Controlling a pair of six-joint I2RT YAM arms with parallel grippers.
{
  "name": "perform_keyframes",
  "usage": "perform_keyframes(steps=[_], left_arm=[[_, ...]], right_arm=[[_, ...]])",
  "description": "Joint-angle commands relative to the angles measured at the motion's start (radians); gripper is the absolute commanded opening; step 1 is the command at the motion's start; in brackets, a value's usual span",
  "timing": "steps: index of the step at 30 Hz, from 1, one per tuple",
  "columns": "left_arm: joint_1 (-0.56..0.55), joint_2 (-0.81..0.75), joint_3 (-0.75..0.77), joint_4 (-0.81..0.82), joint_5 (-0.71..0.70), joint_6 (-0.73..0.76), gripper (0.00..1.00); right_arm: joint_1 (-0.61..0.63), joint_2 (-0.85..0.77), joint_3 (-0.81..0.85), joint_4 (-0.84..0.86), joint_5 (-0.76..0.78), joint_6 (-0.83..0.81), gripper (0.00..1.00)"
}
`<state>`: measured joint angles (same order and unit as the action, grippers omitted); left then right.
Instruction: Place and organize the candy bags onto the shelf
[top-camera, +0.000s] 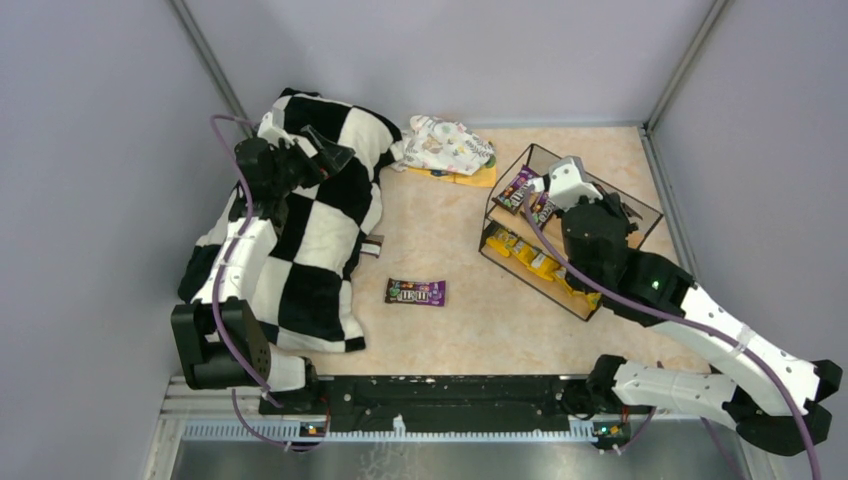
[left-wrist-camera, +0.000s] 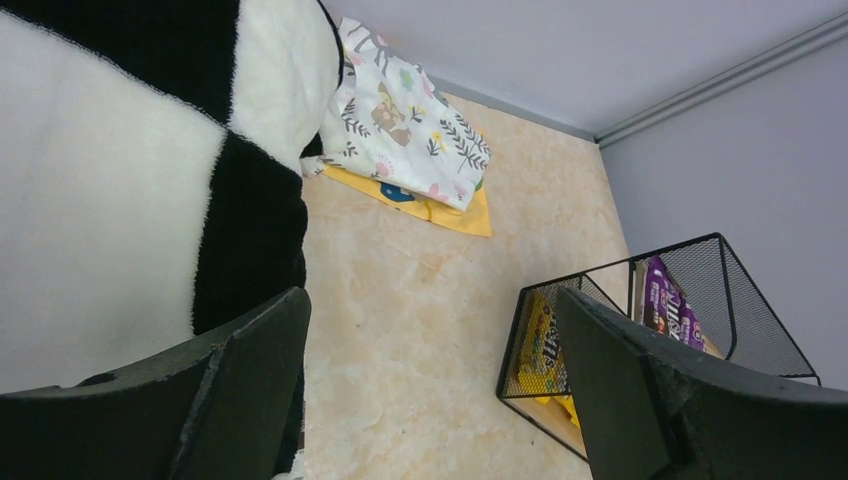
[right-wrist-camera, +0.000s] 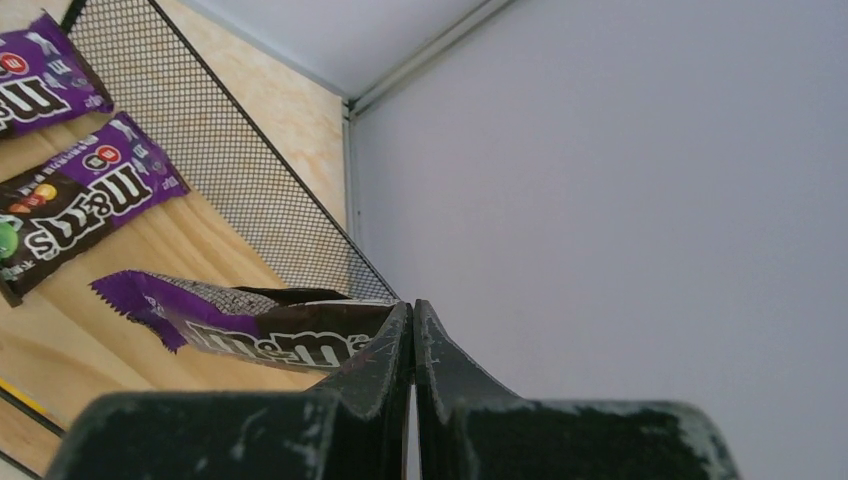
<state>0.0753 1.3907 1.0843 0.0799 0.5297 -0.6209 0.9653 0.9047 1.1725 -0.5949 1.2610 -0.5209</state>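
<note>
Table (top-camera: 450, 335): beige marbled top. Blanket (top-camera: 310, 240), black/white checks, lay heaped over table's L side. Shelf (left-wrist-camera: 745, 300) stood on R side: black wire frame, mesh ends, wood boards, 2 tiers.

L arm (top-camera: 235, 265) was up over blanket. L gripper (left-wrist-camera: 432, 300) hung above blanket's edge, jaws spread wide, nothing btwn them.

R arm (top-camera: 700, 300) was at shelf's upper tier. R gripper (right-wrist-camera: 412, 305) had jaws pressed together, pinching edge of held bag (right-wrist-camera: 270, 335). Held bag was purple and tilted, just above upper board (right-wrist-camera: 90, 300), near the mesh end.

Cloth (top-camera: 448, 145), white w/ floral print, sat at back of table touching blanket's far end. It lay on yellow sheet (top-camera: 470, 178).

Yellow bags (top-camera: 530, 255) lay in a row on shelf's lower tier. 2 board bags (right-wrist-camera: 80, 205), purple, lay flat side by side on upper board.

Loose bag (top-camera: 415, 292), purple, lay flat on table btwn blanket and shelf, touching neither.

Small dark packet (top-camera: 372, 246) sat at blanket's edge; couldn't tell what kind.
</note>
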Motion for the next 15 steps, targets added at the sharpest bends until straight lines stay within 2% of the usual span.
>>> perform_keyframes(steps=[1, 7, 15], left_arm=[[-0.008, -0.006, 0.028, 0.009, -0.017, 0.027, 0.98], [-0.013, -0.010, 0.030, 0.006, -0.019, 0.030, 0.98], [-0.013, -0.009, 0.032, 0.002, -0.022, 0.032, 0.98]], right_arm=[[-0.056, 0.011, -0.020, 0.024, 0.021, -0.040, 0.00], [-0.161, -0.004, -0.076, 0.004, -0.061, -0.034, 0.00], [-0.181, 0.055, -0.136, -0.057, -0.103, 0.007, 0.00]])
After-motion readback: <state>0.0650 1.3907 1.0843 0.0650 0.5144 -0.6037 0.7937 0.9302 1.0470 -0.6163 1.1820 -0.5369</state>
